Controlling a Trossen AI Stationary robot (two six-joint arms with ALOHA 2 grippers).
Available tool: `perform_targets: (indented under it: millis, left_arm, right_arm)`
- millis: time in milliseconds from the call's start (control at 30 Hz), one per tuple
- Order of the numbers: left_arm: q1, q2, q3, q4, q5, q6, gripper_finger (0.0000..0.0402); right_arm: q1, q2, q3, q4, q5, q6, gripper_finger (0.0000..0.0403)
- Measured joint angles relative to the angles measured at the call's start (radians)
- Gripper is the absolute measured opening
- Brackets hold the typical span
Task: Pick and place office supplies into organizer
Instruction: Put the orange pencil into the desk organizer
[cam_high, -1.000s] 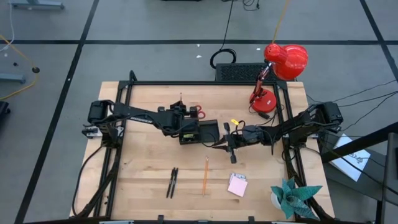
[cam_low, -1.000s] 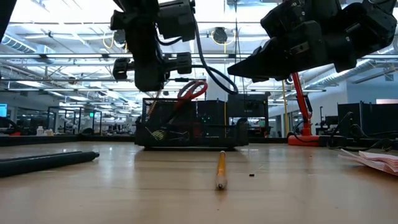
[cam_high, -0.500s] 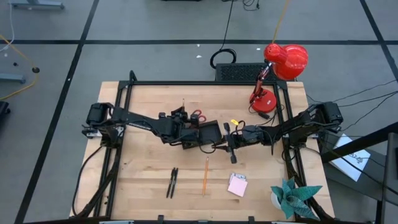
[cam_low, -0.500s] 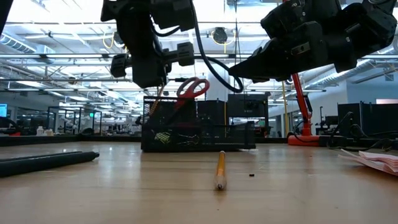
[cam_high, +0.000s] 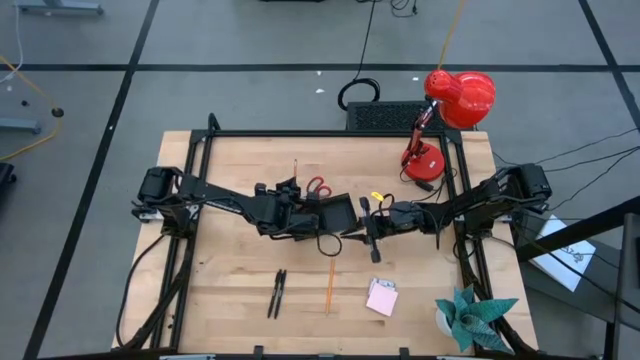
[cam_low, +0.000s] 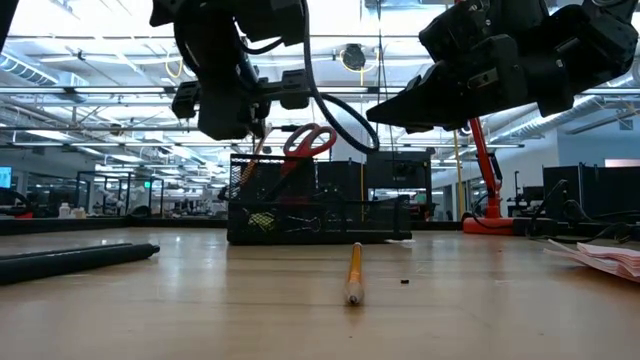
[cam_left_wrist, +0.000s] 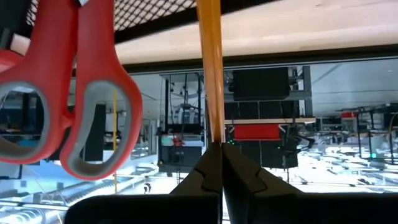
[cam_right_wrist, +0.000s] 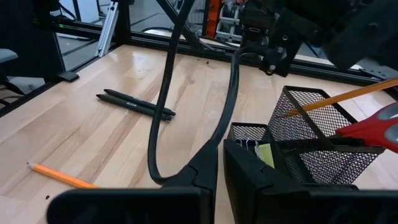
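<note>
The left gripper (cam_left_wrist: 214, 168) has its two dark fingers pressed together on an orange pencil (cam_left_wrist: 210, 68). The pencil goes down into the tall mesh part of the organizer (cam_high: 322, 213). The red scissors (cam_left_wrist: 68, 93) stand in that same tall part, handles up, just beside the pencil. The left gripper hangs over the organizer's left end, near the middle of the table (cam_high: 240, 290).

The right gripper (cam_right_wrist: 219, 163) has its fingers close together with nothing between them. It hangs just beside the organizer's right side. In the right wrist view you can see into the mesh organizer (cam_right_wrist: 298, 146), and a small yellow piece (cam_right_wrist: 266, 155) lies in a low part of it.

Other things lie on the table, well apart from the organizer. Two black pens (cam_high: 277, 293) lie side by side. Another orange pencil (cam_high: 330, 284) lies near them. A pink sticky-note pad (cam_high: 381, 297) lies further right.

A red lamp (cam_high: 445, 120) stands at the back corner, and a teal paper plant (cam_high: 472, 316) sits at the front corner.
</note>
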Motion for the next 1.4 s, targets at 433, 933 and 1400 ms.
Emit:
perform_targets:
  millis: [433, 933, 1400]
  left_arm:
    - [-0.047, 0.000, 0.000, 0.002, 0.001, -0.005, 0.0001]
    - [-0.090, -0.005, 0.000, 0.062, -0.012, -0.036, 0.0000]
    - [-0.136, -0.081, 0.001, 0.100, -0.024, -0.090, 0.0000]
  right_arm:
    - [-0.002, 0.000, 0.000, 0.001, 0.024, -0.008, 0.0020]
    - [-0.017, 0.000, 0.000, 0.122, 0.213, -0.003, 0.0036]
    - [-0.175, -0.196, 0.002, 0.029, 0.076, 0.120, 0.0225]
